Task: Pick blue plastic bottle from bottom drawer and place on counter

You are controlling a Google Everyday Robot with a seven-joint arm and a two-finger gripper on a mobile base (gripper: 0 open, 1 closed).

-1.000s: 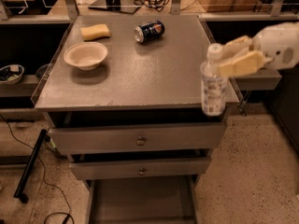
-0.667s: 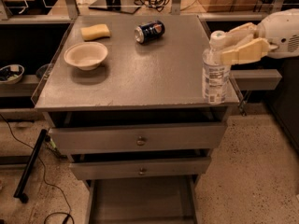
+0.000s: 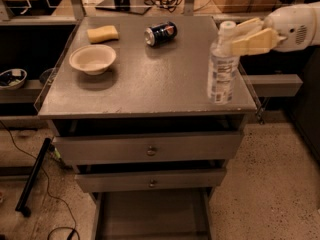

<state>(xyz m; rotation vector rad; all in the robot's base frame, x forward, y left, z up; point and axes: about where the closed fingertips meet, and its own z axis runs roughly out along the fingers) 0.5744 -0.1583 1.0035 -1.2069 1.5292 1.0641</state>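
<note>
Camera view: the blue plastic bottle (image 3: pixel 220 66) is seen upright on the table (image 3: pixel 150 89), near its front right corner. The gripper (image 3: pixel 241 34) is held at the bottle's neck, above the table's right edge; it is clamped there. The bottom drawer (image 3: pixel 150 216), pulled out below the table, is cut off by the frame edge.

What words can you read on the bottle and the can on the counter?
On the blue plastic bottle: label print too small to read.
On the soda can: markings too blurred to read.
No other text shows.
The hand is beside the bottle's cap, above the counter's right side.
</note>
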